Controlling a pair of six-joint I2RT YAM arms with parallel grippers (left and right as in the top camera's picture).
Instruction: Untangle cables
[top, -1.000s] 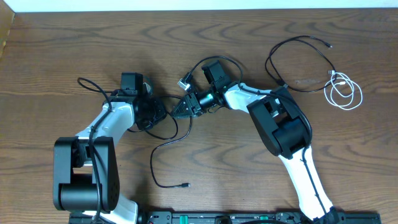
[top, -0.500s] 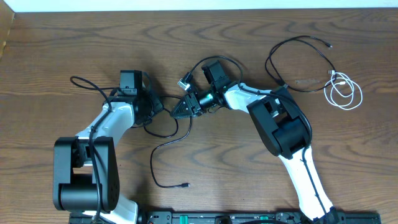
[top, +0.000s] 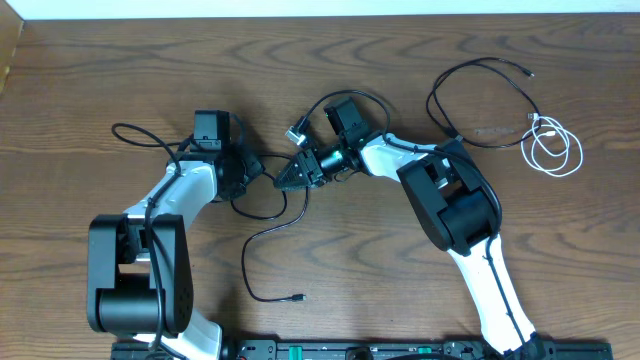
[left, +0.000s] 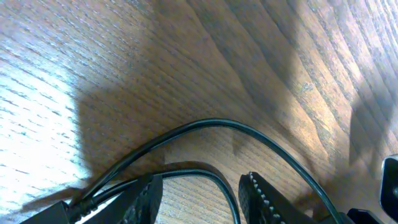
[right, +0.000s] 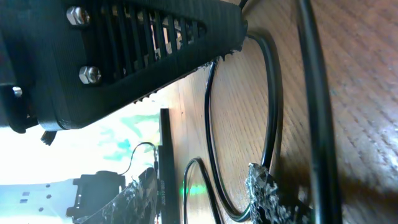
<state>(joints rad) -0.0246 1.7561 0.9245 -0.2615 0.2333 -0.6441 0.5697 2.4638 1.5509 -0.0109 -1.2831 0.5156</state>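
Three cables to sort here, and two look done to me. The white cable (top: 540, 123) is coiled at the far right of the table (top: 100, 60), with one black cable (top: 432, 100) looped just beside it, both well apart from the arms. The messy one is the other black cable (top: 247, 262). It runs in from the left, passes by both wrists mid-table, then curls down to a plug near the front edge.

The left gripper (left: 200, 186) has its fingers apart, straddling a strand of that cable without pinching it. The right gripper (right: 249, 106) is spread too, with the cord passing loose between its fingers. So I'm holding nothing right now.

My take on doing this bit well: close each gripper on one strand only, either side of the crossing, then draw them apart slow and low along the wood. I'd watch the arms' own thick wires (top: 345, 93), since they sit right by the loops and could snag easily.
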